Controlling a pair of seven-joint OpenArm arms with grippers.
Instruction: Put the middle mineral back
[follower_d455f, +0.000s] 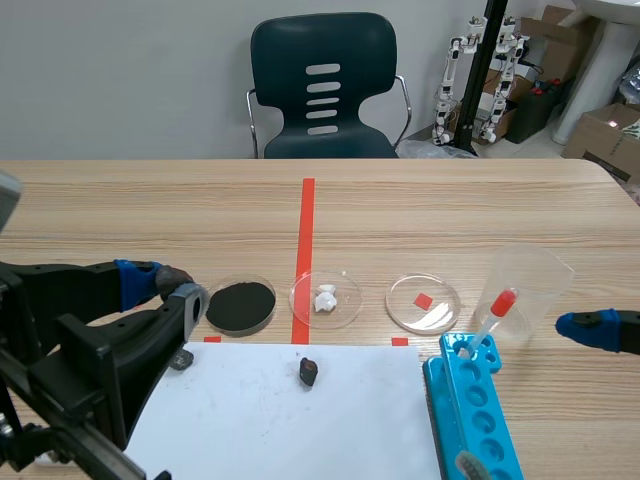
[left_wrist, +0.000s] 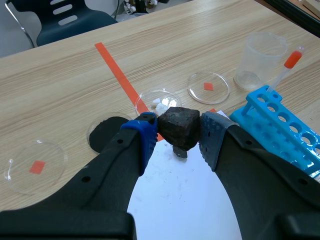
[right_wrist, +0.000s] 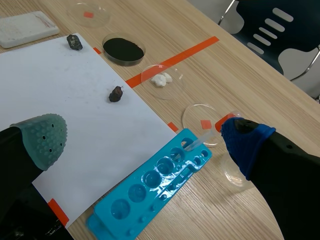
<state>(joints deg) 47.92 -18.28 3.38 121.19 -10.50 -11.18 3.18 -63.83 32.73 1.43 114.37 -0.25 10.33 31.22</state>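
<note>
The left end effector (left_wrist: 175, 132) is closed on a dark mineral (left_wrist: 179, 125). The angular lump is pinched between the blue pad and the grey pad and held up off the tabletop (follower_d455f: 150, 210). In the left wrist view it hangs over the far edge of a white paper sheet (follower_d455f: 300, 420), in front of the row of dishes.

Two more dark minerals lie on that sheet. A small one (follower_d455f: 309, 372) sits near the sheet's far edge, just in front of the orange-red tape line. Another (follower_d455f: 181, 358) rests at the sheet's far left corner, under the left arm in the scene view.

Beyond the sheet stands a row of shallow clear dishes:
- One (follower_d455f: 240, 305) is filled with black powder.
- One (follower_d455f: 326, 298) holds white lumps and sits on the tape line.
- One (follower_d455f: 424, 303) has a small red square in it.
- A further dish with a red square (left_wrist: 35, 165) lies beyond the black one, on the left arm's side.

The right end effector (right_wrist: 145, 140) is open, with its grey-green and blue pads spread wide and nothing between them. It hovers over the sheet's right edge and a blue tube rack (follower_d455f: 480, 420). A dropper with a red bulb (follower_d455f: 495, 315) leans in the rack's far end, and just beyond it stands a clear beaker (follower_d455f: 535, 280).

A white block (right_wrist: 25, 27) lies off the sheet's left side. A dark chair (follower_d455f: 322, 85) stands across the tabletop.
</note>
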